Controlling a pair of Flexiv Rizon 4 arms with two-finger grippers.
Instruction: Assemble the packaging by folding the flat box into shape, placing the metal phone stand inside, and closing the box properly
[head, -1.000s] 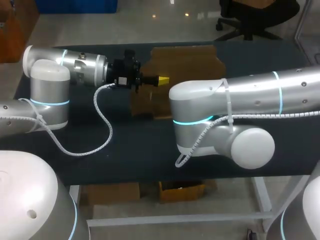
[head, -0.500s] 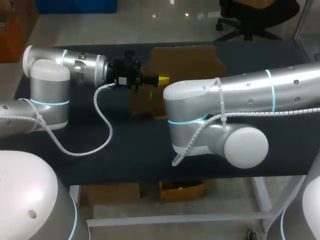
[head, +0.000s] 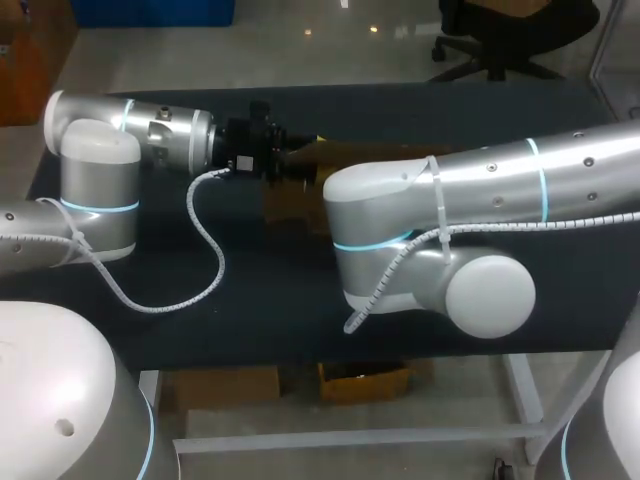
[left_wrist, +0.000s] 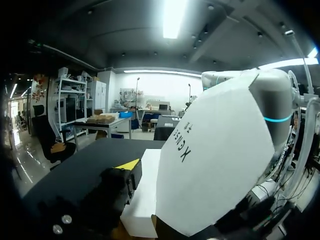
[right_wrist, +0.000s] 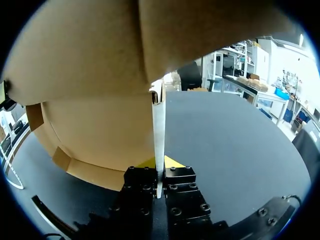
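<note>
Over the middle of the desk (head: 260, 310), the brown box (head: 290, 205) sits between both claws. The right claw (right_wrist: 159, 162) pinches one thin box wall tight. The left claw (head: 300, 160) is right beside the box; I cannot tell if it holds it.

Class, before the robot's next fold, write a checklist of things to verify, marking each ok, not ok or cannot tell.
1. Right pincer shut on the edge of the brown cardboard box: ok.
2. Box panel raised off the black table: ok.
3. Left pincer holding the box: cannot tell.
4. Metal phone stand in sight: not ok, none visible.
5. Box fully formed: cannot tell, the right arm hides it.
</note>
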